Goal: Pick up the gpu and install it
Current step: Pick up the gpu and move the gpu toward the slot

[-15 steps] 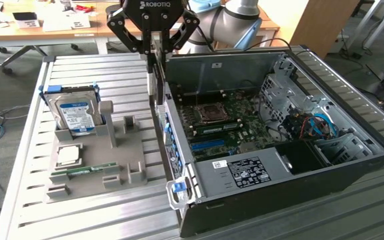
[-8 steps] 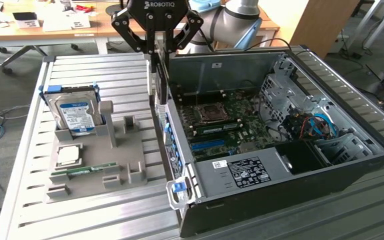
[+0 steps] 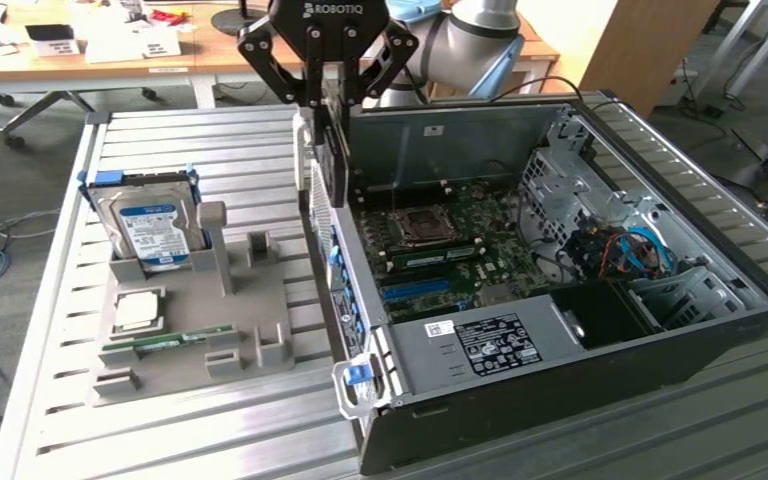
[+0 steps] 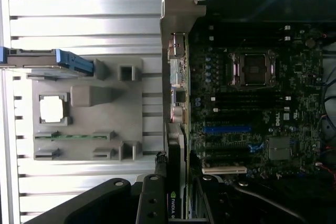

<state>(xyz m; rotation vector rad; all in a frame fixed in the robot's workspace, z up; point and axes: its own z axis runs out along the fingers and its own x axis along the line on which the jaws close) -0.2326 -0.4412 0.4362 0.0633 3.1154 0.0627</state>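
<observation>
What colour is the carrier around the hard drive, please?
Blue carrier, clearest in the exterior view.

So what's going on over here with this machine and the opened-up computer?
A robot arm holds a graphics card on edge in its jaws, over the rim of an open computer case. The card doesn't look plugged into the circuit board yet. Beside the case, a grey holder carries a hard drive and some smaller parts.

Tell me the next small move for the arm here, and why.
Probably shift the hand sideways, carrying the gpu from above the case's rear wall toward the blue slot on the motherboard. The hand is shut on the gpu, which hangs upright over that wall, not yet over the board.
</observation>
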